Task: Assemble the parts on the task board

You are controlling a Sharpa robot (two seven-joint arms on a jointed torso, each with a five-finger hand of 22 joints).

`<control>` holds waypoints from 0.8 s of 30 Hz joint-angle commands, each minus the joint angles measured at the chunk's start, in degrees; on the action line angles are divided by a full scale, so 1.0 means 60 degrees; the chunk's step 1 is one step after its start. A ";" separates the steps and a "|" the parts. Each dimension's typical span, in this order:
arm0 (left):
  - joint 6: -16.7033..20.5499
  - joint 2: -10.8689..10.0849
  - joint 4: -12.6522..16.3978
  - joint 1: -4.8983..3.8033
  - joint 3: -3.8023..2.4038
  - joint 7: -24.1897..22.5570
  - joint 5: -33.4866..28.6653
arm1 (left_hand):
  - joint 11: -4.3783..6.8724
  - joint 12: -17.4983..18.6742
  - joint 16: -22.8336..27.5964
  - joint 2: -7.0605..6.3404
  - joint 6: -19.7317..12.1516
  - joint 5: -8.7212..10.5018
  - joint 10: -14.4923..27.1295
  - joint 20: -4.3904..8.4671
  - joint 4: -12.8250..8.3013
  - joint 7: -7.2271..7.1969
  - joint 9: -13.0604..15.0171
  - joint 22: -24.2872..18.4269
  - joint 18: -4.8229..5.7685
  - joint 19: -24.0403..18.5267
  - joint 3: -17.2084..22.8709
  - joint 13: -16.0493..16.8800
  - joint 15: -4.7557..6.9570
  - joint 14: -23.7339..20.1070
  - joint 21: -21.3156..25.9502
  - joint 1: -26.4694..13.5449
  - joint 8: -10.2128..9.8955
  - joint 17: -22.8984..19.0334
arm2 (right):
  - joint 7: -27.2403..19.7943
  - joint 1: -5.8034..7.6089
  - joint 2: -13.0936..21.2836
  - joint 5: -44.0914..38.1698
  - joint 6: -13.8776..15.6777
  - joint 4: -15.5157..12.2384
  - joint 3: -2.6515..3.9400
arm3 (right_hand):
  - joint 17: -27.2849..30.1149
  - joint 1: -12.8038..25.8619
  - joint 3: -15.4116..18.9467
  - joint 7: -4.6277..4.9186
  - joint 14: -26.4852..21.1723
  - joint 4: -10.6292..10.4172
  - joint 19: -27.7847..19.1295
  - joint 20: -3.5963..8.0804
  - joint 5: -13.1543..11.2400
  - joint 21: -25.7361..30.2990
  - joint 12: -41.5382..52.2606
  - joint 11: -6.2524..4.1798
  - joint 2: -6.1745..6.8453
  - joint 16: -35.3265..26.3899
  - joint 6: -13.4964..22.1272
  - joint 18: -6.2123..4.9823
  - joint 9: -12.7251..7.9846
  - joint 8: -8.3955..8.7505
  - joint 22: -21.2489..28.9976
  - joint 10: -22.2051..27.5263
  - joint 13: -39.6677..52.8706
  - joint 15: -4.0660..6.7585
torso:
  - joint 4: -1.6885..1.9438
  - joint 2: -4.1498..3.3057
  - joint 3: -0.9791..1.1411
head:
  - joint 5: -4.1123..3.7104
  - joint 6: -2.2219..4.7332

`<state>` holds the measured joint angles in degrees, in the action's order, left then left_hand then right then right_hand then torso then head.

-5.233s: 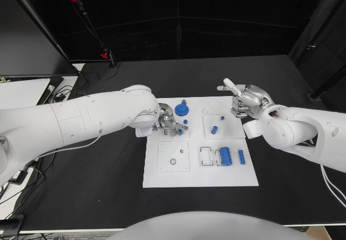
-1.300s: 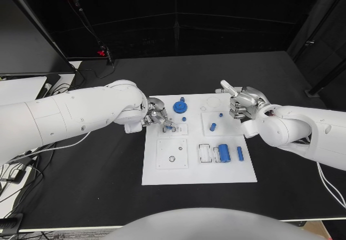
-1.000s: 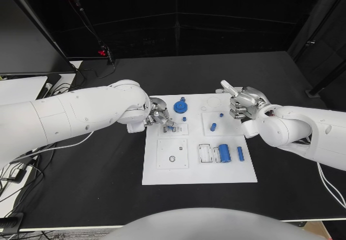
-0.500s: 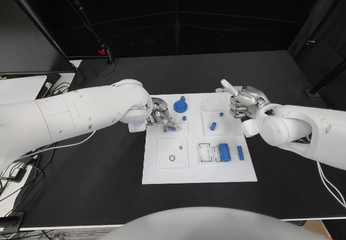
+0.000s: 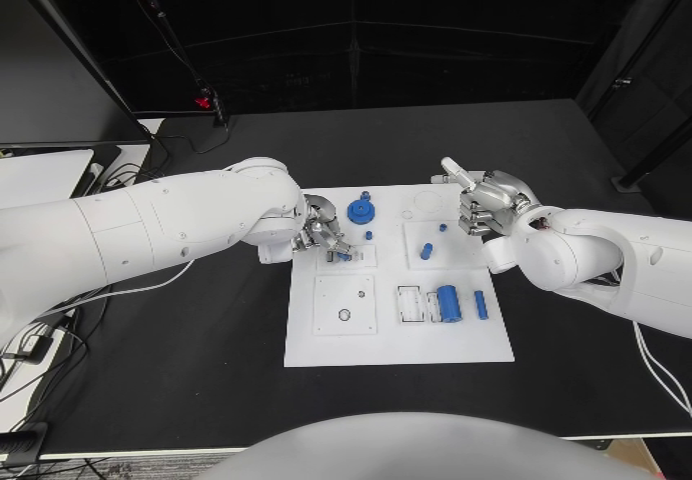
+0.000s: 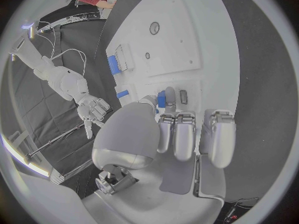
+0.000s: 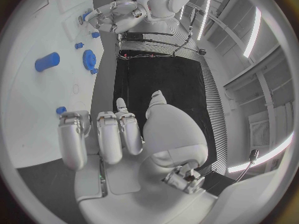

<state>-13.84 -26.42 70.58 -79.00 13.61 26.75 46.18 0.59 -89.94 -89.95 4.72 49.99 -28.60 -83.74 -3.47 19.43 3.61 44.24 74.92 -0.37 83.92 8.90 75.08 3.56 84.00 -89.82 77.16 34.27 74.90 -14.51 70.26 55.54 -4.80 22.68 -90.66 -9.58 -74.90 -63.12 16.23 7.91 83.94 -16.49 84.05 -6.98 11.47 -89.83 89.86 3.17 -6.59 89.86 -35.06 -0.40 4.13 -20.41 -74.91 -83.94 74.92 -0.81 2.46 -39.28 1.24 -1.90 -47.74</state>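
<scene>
We saw the left hand [image 5: 323, 236] pinching a small blue part [image 6: 161, 98] at a plate on the task board [image 5: 398, 352] near the blue gear [image 5: 361, 212], while the right hand [image 5: 488, 205] hovered over the board's far right edge, fingers curled, holding nothing.

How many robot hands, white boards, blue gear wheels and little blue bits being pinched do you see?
Robot hands: 2, left hand and right hand
White task board: 1
Blue gear: 1
Small blue part pinched by the left hand: 1
Total: 5
</scene>
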 commanded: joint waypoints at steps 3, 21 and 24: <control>0.0073 -0.0011 -0.0018 -0.0007 -0.0008 -0.0063 0.0037 | 0.0023 -0.0011 -0.0008 0.0423 0.0189 -0.0007 -0.1043 -0.0028 -0.0461 -0.0175 0.0021 0.2514 0.0062 0.1013 0.0540 0.2486 0.0017 0.1000 -0.0030 0.0510 -0.0022 0.2516 | -0.0048 0.0010 -0.0001 0.0000 -0.0009 -0.0016 0.0003 | -0.2516 -0.0113 0.0048 -0.0067 0.1009 -0.0006 0.0991 -0.0009 -0.0011 -0.0029 0.0024 -0.0029 0.0001 0.0023 0.0002 0.0067 0.0001 -0.0027 -0.2516 -0.1010 0.2514 0.0052 | -0.0002 -0.0003 -0.0001 | -0.0002 -0.0018; -0.0002 0.0025 -0.0177 0.0013 -0.0008 -0.0064 0.0037 | 0.0021 -0.0011 -0.0008 0.0424 0.0197 -0.0013 -0.1043 -0.0033 -0.0446 -0.0171 0.0038 0.2514 0.0062 0.1013 0.0579 0.2486 0.0017 0.1000 -0.0030 0.0499 -0.0031 0.2516 | -0.0070 0.0009 0.0025 0.0000 -0.0015 -0.0030 0.0003 | -0.2516 -0.0102 0.0054 -0.0067 0.1009 -0.0015 0.0991 -0.0003 -0.0002 -0.0029 0.0024 -0.0033 -0.0014 0.0023 0.0009 0.0067 -0.0002 -0.0033 -0.2516 -0.1010 0.2514 0.0058 | -0.0004 0.0003 0.0002 | 0.0018 -0.0036; -0.0065 0.0043 -0.0209 0.0018 -0.0008 -0.0094 0.0037 | 0.0020 -0.0011 -0.0008 0.0427 0.0200 -0.0013 -0.1043 -0.0035 -0.0440 -0.0168 0.0043 0.2514 0.0062 0.1013 0.0590 0.2486 0.0017 0.1000 -0.0030 0.0489 -0.0034 0.2516 | -0.0073 0.0009 0.0023 0.0000 -0.0018 -0.0039 0.0003 | -0.2516 -0.0102 0.0054 -0.0067 0.1009 -0.0015 0.0991 -0.0003 -0.0002 -0.0029 0.0024 -0.0033 -0.0014 0.0023 0.0009 0.0067 -0.0002 -0.0033 -0.2516 -0.1010 0.2514 0.0058 | -0.0010 0.0003 -0.0001 | 0.0014 -0.0043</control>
<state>-13.63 -26.26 69.40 -78.83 13.61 26.67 46.21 0.56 -90.04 -89.95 4.72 50.10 -28.36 -83.71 -3.47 19.75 3.72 44.42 74.91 -0.37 83.93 9.22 75.06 3.55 83.99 -89.82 77.16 34.05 74.90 -14.52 70.25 55.69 -4.80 22.68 -90.73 -9.58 -74.90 -63.12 16.23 7.91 83.94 -16.49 84.05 -6.98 11.47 -89.83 89.86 3.18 -6.59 89.86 -35.06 -0.41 4.13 -20.41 -74.90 -83.94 74.92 -0.81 2.46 -39.27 1.25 -1.80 -47.96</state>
